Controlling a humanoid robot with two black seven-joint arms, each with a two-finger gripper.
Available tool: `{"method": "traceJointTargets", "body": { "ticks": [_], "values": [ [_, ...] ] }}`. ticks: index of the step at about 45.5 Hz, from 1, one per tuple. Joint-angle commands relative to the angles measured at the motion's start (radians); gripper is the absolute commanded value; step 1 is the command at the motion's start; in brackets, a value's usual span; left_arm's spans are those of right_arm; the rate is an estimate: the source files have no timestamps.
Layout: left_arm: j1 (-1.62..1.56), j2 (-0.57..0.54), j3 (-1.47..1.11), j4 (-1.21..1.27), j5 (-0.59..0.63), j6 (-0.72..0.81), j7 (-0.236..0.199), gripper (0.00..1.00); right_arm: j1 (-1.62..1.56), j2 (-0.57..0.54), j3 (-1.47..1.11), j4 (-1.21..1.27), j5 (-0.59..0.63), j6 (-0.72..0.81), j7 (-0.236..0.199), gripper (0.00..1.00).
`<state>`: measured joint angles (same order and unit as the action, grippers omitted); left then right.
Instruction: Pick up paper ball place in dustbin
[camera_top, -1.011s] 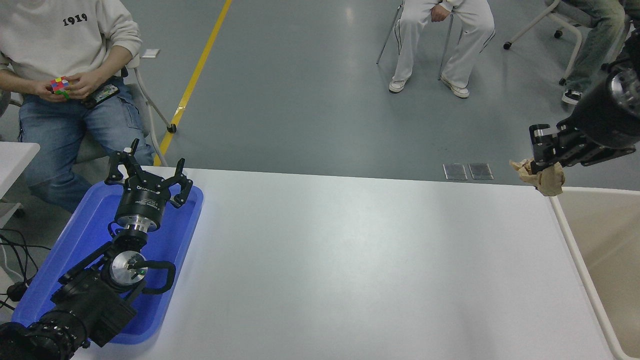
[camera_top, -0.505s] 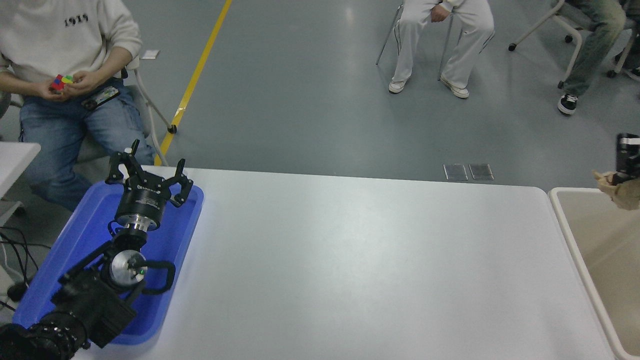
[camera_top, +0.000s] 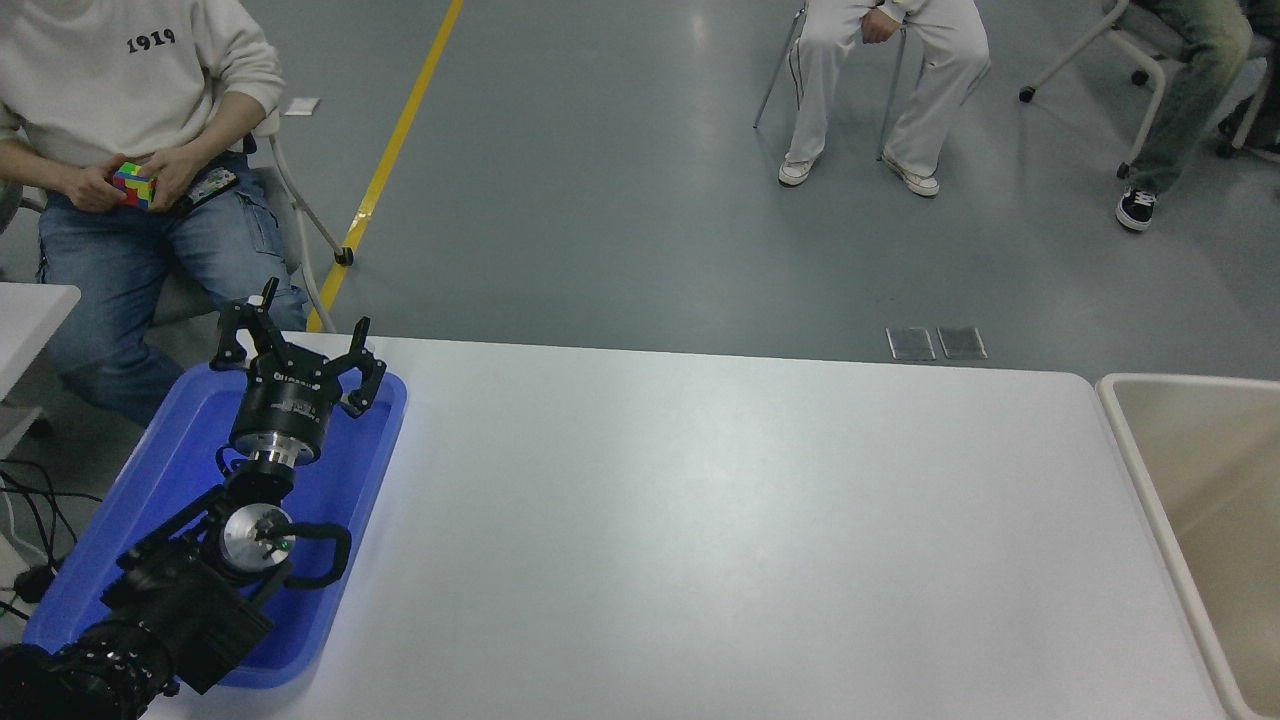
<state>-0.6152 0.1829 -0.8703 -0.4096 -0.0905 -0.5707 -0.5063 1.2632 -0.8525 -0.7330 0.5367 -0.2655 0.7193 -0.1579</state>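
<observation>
The beige dustbin (camera_top: 1130, 440) stands at the table's right end, partly cut off by the picture's right edge; the part of its inside that shows holds nothing. The paper ball is out of view. My right gripper and arm are out of view past the right edge. My left gripper (camera_top: 292, 345) is parked open over the blue tray at the lower left and holds nothing.
A shallow blue tray (camera_top: 180, 450) lies under the left arm at the table's left end. A white table (camera_top: 700, 520) spans the middle. A person with a colour cube sits at the top left; two more people sit on chairs farther back.
My right gripper, shut on the paper ball, moved right over the dustbin's far rim and left the picture. The left arm has not moved.
</observation>
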Motion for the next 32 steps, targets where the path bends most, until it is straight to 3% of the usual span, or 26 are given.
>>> {"method": "traceJointTargets", "body": {
  "ticks": [1,11,17,32],
  "values": [
    [0.000,0.000,0.000,0.000,0.000,0.000,0.000,1.00,-0.317,0.081,0.224,-0.103,0.002,-0.271,0.000,0.00],
    [0.000,0.000,-0.001,0.000,0.000,0.000,-0.001,1.00,-0.435,0.167,0.274,-0.136,0.002,-0.615,0.001,0.00],
    [0.000,0.001,-0.001,0.000,0.000,0.000,-0.001,1.00,-0.487,0.229,0.296,-0.210,0.003,-0.737,0.003,0.00],
    [0.000,0.000,0.000,0.000,0.000,0.000,-0.001,1.00,-0.571,0.365,0.333,-0.365,0.003,-0.798,0.004,0.00]
  ]
}}
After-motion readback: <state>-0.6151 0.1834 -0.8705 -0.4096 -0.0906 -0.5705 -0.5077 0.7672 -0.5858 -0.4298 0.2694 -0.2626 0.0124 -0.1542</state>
